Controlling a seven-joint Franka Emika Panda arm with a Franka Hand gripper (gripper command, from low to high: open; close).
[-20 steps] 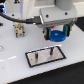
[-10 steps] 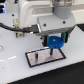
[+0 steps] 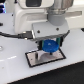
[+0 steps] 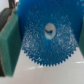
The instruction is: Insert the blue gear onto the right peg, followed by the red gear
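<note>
The blue gear (image 3: 49,48) is a bright-blue disc with a centre hole, held in my gripper (image 3: 49,45), which is shut on it. It hangs low over the black-bordered white plate (image 3: 34,61), toward the plate's end on the exterior view's right. In the wrist view the blue gear (image 4: 47,36) fills most of the picture, with a fingertip (image 4: 9,45) beside it. Something dark shows through the gear's centre hole; I cannot tell whether it is the right peg. The right peg is mostly hidden under the gear; the left peg is in view. The red gear is out of view.
The white tabletop (image 3: 15,72) surrounds the plate. The arm's white body (image 3: 35,15) fills the upper part of the exterior view. A dark cable (image 3: 12,36) runs along the exterior view's left.
The gripper with the blue gear has come down toward the plate, from above it to just over its surface.
</note>
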